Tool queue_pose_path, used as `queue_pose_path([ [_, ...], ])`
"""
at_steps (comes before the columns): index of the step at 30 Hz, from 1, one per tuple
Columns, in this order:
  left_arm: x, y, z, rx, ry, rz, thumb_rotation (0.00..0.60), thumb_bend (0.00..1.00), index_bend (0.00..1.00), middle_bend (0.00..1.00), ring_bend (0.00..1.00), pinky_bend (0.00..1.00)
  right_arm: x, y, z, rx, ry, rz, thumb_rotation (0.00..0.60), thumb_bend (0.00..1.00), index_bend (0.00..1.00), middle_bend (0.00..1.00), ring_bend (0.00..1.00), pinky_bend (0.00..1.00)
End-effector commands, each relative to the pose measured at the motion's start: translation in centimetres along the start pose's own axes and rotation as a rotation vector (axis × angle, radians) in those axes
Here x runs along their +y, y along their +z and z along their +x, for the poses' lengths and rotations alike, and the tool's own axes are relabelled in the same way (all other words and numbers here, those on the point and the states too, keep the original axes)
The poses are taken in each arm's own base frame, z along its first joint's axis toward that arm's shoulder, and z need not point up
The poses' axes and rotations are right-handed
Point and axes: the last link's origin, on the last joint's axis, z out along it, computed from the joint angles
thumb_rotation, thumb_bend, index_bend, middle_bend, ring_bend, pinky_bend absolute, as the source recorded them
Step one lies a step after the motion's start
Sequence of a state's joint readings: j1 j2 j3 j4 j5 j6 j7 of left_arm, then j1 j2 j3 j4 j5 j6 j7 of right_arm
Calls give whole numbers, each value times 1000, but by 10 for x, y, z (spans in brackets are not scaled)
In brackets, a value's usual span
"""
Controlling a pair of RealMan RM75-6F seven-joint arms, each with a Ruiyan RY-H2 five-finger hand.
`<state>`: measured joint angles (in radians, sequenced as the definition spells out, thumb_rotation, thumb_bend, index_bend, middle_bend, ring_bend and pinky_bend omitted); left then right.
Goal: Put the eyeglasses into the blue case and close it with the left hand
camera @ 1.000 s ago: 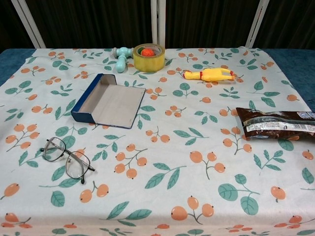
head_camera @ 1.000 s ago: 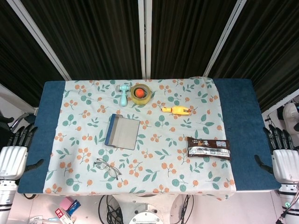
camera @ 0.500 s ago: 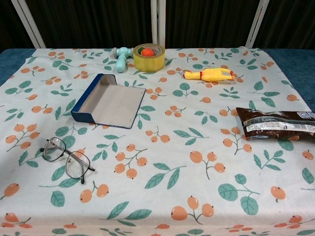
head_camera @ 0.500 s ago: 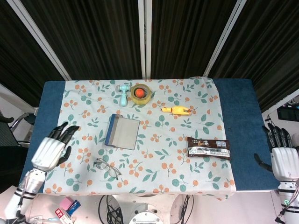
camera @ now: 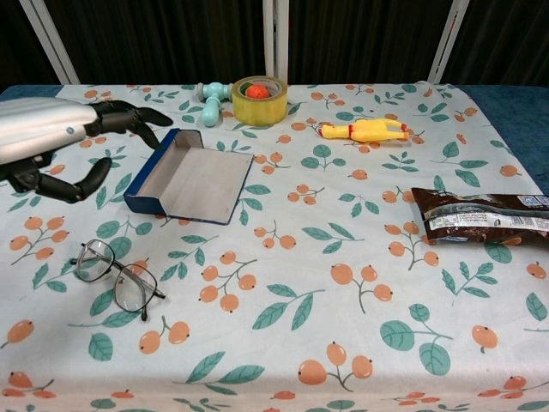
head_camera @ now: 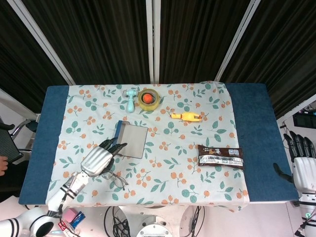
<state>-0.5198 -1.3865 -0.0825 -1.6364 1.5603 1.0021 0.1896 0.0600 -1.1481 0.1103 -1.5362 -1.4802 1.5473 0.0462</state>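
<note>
Over the table's near-left: left hand point(head_camera: 98, 159) swung in from the edge w/in the last sec, now hovering at blue case's left edge, fingers spread, holding nothing. Approach phase, grasp not yet made. Glasses flat on floral cloth point(camera: 343, 240), lenses up, thin dark wire frame, likely fiddly to pinch. Blue case point(camera: 189, 176) lying open just beyond, rigid box, grey lining. Right hand point(head_camera: 302, 165) parked off the right edge, fingers apart, empty.
</note>
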Motion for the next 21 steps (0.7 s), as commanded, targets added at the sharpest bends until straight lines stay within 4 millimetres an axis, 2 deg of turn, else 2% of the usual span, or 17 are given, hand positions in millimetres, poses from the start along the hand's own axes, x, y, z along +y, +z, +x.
queue_pose_path([
  [1,2,9,-9,-22,26,-1,600,724,26,199,9,155,2,0,2,4,-2,-4,600,176,0,0,0,0],
  [10,-1,24,-35,-68,114,20,600,722,26,203,9,155,1,3,-1,2,14,-7,600,176,0,0,0,0],
  [14,-3,22,-40,-91,120,27,600,709,26,212,9,155,1,3,-1,9,22,-1,600,176,0,0,0,0],
  [21,-18,10,-42,-83,177,104,600,728,26,260,9,155,1,3,-2,8,19,-3,600,179,0,0,0,0],
])
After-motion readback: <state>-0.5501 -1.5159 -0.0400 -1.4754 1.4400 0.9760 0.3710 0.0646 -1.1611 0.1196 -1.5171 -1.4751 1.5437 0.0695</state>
